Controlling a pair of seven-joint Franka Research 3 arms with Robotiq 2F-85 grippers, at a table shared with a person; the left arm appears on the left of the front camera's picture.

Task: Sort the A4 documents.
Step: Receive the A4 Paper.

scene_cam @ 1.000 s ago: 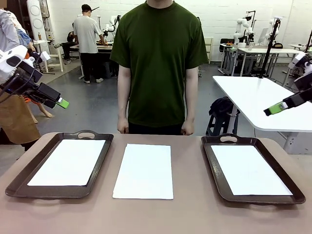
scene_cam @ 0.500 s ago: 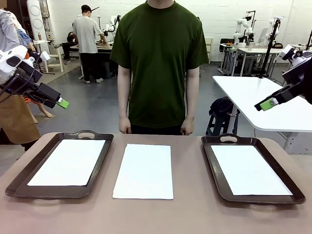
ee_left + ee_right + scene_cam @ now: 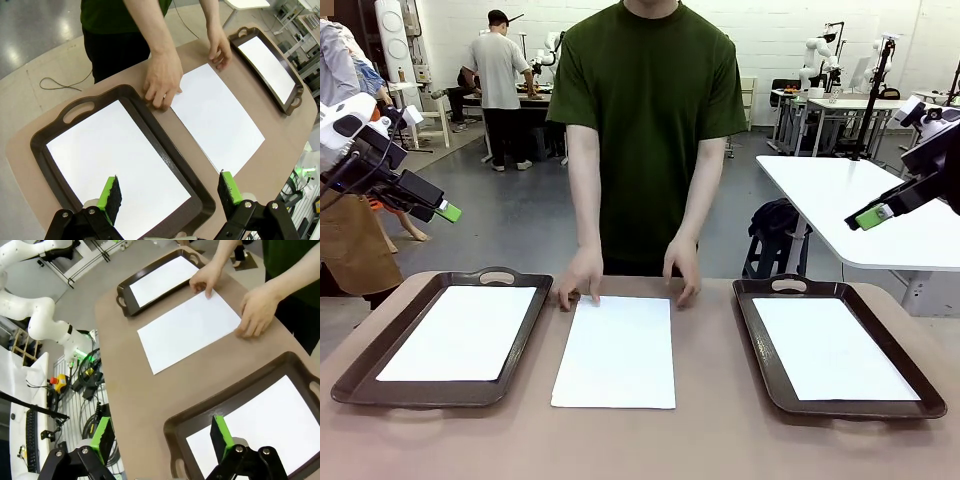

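Room: a workshop with a grey floor and white benches is lying behind a brown, round-cornered table (image 3: 720, 440).

Person (image 3: 650, 130), in a green T-shirt: standing at the table's far edge, reaching both arms down to it.

Left tray (image 3: 350, 385), dark brown with handles: lying on the robot's left part of the table.

Right tray (image 3: 758, 350), of the same kind: lying on the right part.

A4 documents, white sheets:
- The first sheet (image 3: 460, 332) is lying flat inside the left tray.
- The second sheet (image 3: 832, 348) is lying flat inside the right tray.
- The middle stack (image 3: 617, 350) is lying on the bare table between the trays, touching neither.

Hands:
- One hand (image 3: 582, 278) is pressing its fingertips at the middle stack's far corner nearer the left tray.
- The other hand (image 3: 682, 268) is resting at the far corner nearer the right tray.

Left gripper (image 3: 170, 192): hanging well above the table's left side, looking down on the left tray. Its jaws are standing spread wide and gripping nothing.

Right gripper (image 3: 161, 435): hanging well above the right side, looking down on the right tray. Its jaws are spread wide and gripping nothing.
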